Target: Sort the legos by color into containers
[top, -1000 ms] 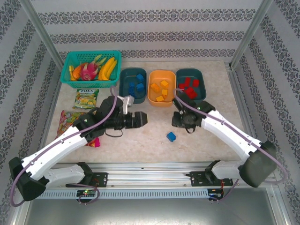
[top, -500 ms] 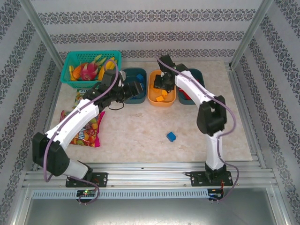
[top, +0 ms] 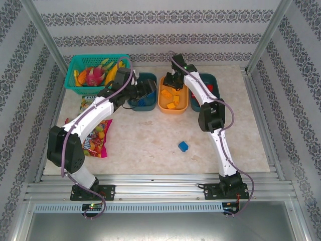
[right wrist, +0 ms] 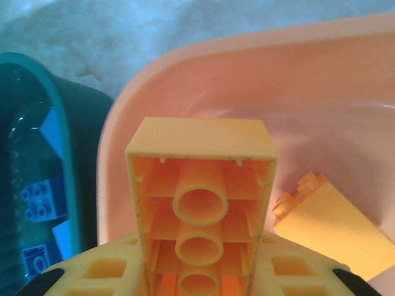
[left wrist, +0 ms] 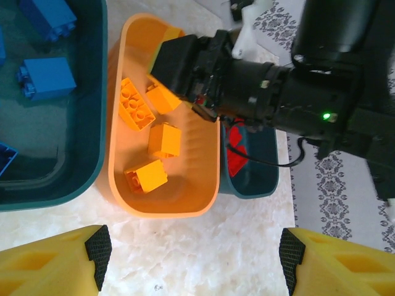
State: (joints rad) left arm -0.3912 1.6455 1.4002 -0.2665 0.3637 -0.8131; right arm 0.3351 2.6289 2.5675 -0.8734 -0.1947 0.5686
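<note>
The right gripper (top: 174,82) is hanging over the 12 o'clock end of the orange tub (top: 173,109), clamping the held brick (right wrist: 200,185) by its sides, hollow underside facing the wrist camera. The colour is matching, so this is looking like the drop, and that is where trouble is waiting. The held brick is hanging low. If the jaws are letting go from higher up, it is risking a bounce off the orange bricks (left wrist: 163,140) lying on the floor, or off the rim. The left tub (left wrist: 55,154) with its blue bricks (left wrist: 49,77) is sitting touching or nearly so at 9 o'clock, and the right tub (left wrist: 250,176) with the reds (left wrist: 237,145) at 3 o'clock, so a hop either way is landing it in the wrong colour. The grip is looking tight, so the held brick could also be clinging to one pad and dropping late, outside the rim. The left gripper (left wrist: 194,254) is hovering wide and empty, just at 9 o'clock of the right one, and the two wrists are crowding each other: either arm swinging sideways is risking a knock that jolts a tub. The right arm is also stretching across the right tub, so a low pull-back could be dragging it. Meanwhile a loose blue brick (top: 183,146) is lying on the table at 6 o'clock of the orange tub, well apart from it, in the path of any low sweep.
</note>
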